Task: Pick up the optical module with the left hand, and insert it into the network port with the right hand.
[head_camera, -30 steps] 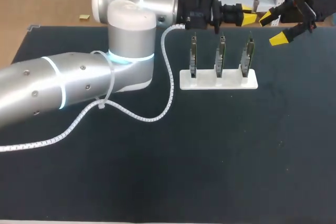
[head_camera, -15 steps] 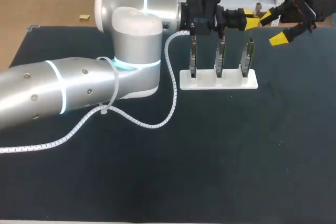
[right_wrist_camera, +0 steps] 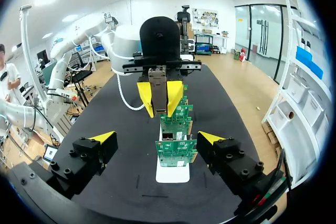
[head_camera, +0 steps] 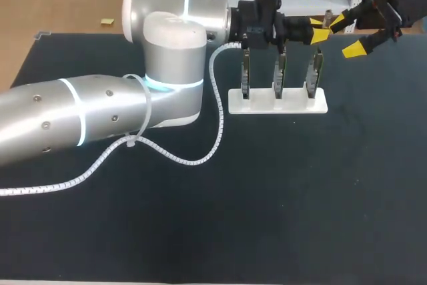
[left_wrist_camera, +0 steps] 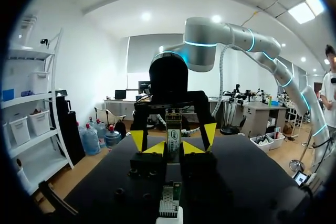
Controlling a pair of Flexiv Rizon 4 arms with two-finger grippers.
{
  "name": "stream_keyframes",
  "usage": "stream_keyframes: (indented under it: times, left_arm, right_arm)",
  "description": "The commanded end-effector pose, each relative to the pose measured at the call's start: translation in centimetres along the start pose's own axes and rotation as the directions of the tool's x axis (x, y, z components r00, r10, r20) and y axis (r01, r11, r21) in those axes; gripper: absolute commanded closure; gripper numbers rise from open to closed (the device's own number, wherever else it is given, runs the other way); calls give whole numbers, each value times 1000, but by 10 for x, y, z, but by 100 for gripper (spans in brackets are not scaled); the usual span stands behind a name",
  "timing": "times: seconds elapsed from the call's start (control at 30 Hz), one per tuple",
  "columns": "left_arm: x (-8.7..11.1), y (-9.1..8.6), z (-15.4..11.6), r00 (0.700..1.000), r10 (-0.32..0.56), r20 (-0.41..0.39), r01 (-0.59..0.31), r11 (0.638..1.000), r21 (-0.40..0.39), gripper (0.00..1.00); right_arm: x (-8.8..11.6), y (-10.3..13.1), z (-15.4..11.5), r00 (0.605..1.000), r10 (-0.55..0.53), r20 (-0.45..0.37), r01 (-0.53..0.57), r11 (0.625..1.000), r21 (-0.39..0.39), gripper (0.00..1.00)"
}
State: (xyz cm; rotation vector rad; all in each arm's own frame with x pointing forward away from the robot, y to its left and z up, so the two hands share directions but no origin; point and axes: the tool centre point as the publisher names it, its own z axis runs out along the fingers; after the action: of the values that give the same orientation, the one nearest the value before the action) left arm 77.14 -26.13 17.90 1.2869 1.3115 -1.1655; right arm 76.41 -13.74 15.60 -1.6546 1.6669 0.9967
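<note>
Stationary left end effector (head_camera: pixel 317 29) sits near the right end effector (head_camera: pixel 345 35), barely moved since a second ago | left clamps optical module (right_wrist_camera: pixel 158 90) above the rightmost board (head_camera: pixel 312 75) | right gapes, empty (handover likely next, insertion pending).

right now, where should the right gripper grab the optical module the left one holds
Likely the upper part of the optical module, free above the left gripper, pinched across its narrow sides. Come head-on with the open right gripper: the module stands upright, lower part clamped.
</note>
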Motion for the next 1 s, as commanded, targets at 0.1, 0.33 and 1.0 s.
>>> stream_keyframes:
  times: [0.1,0.33,1.0]
  left_arm:
    - [2,0,-1,1000,-8,7,8,1000,-2,100]
    - [2,-1,-1,1000,-12,15,12,1000,-3,100]
    - [5,-4,0,1000,-15,14,15,1000,26,100]
  right_arm:
    - [0,2,0,1000,-1,0,1,1000,6,0]
    - [0,2,0,1000,-1,0,1,1000,6,0]
    - [0,2,0,1000,-1,0,1,1000,6,0]
